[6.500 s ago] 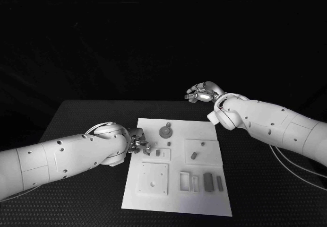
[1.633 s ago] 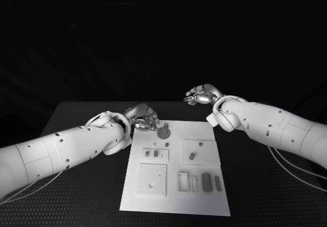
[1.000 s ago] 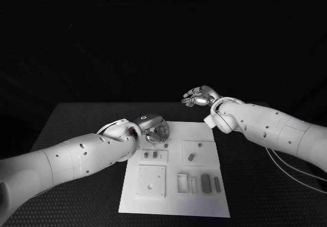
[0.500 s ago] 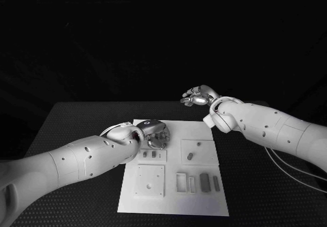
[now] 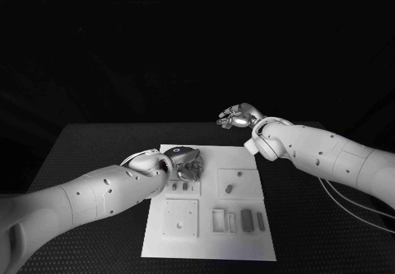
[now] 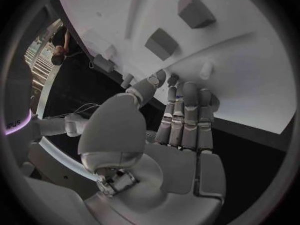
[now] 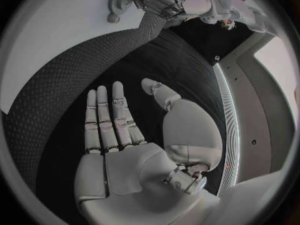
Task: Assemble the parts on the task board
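Note:
The white task board (image 5: pixel 210 231) lies in the middle of the black table. My left hand (image 5: pixel 188 161) hovers low over its far left corner and hides the round part there. In the left wrist view that hand (image 6: pixel 181 120) stretches its fingers (image 6: pixel 187 100) close together toward the board (image 6: pixel 244 50), thumb near their tips. The right wrist view shows the toothed round part (image 7: pixel 114 2) right at my left hand's (image 7: pixel 172 5) fingertips; whether it is gripped I cannot tell. My right hand (image 5: pixel 237 117) hangs in the air beyond the board's far right corner, fingers apart and empty (image 7: pixel 125 135).
Small grey pieces (image 5: pixel 175 186) stand in a block just nearer than the left hand. One piece (image 5: pixel 228 186) lies on the right block, and longer slabs (image 5: pixel 247 217) lie near the board's front right. Black table (image 5: pixel 91 154) surrounds the board.
My left hand has moved from the small pieces at the board's left edge up to the far end and over the round part. The right hand has barely moved.

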You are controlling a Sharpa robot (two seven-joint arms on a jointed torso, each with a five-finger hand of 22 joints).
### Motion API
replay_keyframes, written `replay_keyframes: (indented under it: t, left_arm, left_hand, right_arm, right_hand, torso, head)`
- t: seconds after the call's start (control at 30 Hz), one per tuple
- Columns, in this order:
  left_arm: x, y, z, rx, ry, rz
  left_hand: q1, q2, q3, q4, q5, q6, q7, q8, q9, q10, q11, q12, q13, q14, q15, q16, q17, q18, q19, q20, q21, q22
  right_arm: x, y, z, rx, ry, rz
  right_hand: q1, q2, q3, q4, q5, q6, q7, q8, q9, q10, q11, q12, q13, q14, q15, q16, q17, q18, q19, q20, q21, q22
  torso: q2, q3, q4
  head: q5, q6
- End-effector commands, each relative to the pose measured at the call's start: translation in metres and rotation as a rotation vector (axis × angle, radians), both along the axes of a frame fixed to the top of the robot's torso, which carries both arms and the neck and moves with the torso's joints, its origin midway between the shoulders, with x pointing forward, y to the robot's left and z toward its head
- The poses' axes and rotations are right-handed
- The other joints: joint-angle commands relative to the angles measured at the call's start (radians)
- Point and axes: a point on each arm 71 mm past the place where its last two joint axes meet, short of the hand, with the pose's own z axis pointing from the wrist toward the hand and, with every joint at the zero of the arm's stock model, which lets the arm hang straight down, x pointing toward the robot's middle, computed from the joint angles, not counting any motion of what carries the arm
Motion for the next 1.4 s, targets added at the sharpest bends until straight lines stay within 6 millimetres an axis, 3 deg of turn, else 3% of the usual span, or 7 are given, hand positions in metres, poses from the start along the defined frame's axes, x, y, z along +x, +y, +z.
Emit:
replay_keyframes:
  t: [0.03,0.73,1.4]
  left_arm:
    - [0.000,-0.001,-0.002,0.005,-0.005,-0.002]
    - [0.000,-0.002,-0.012,0.032,0.004,0.004]
    - [-0.012,-0.004,-0.027,0.174,-0.052,-0.084]
  left_hand:
    - [-0.003,0.011,0.003,0.003,-0.003,0.001,0.008,-0.002,-0.002,0.007,0.000,-0.005,-0.004,0.008,0.000,0.005,0.002,0.018,0.008,-0.030,0.006,0.001]
    - [0.012,0.046,0.012,-0.001,-0.002,0.027,0.007,0.012,-0.016,0.093,-0.021,0.000,-0.003,0.036,-0.021,0.086,0.026,0.028,0.047,-0.046,0.026,0.025]
    - [0.022,0.038,0.013,-0.017,-0.002,0.049,-0.001,0.022,-0.022,0.114,-0.029,-0.005,0.002,0.049,-0.029,0.111,0.027,0.027,0.061,-0.055,0.032,0.032]
  right_arm:
    - [-0.001,0.003,0.000,0.002,-0.004,0.016]
    - [-0.001,0.004,0.000,0.003,-0.001,0.021]
    - [-0.001,0.002,0.000,0.002,0.000,0.021]
  right_hand:
    - [0.007,0.002,-0.004,0.002,0.006,0.007,0.010,0.006,-0.001,-0.205,0.076,0.003,-0.001,-0.005,-0.001,-0.004,0.001,-0.007,-0.004,0.001,-0.006,0.002]
    - [0.006,0.002,-0.004,0.003,0.006,0.008,0.010,0.007,-0.001,-0.204,0.076,0.004,-0.003,-0.005,-0.002,-0.004,0.001,-0.007,-0.003,0.001,-0.007,0.003]
    - [0.006,0.002,-0.005,0.003,0.006,0.008,0.010,0.008,-0.002,-0.204,0.076,0.005,-0.004,-0.005,-0.002,-0.005,0.002,-0.007,-0.003,0.001,-0.008,0.004]
  torso:
    - [0.000,-0.0003,0.0002]
    - [0.000,0.0006,0.0014]
    - [0.000,-0.0010,0.0028]
  head:
    - [-0.001,0.000]
    - [-0.006,-0.002]
    - [-0.011,-0.007]
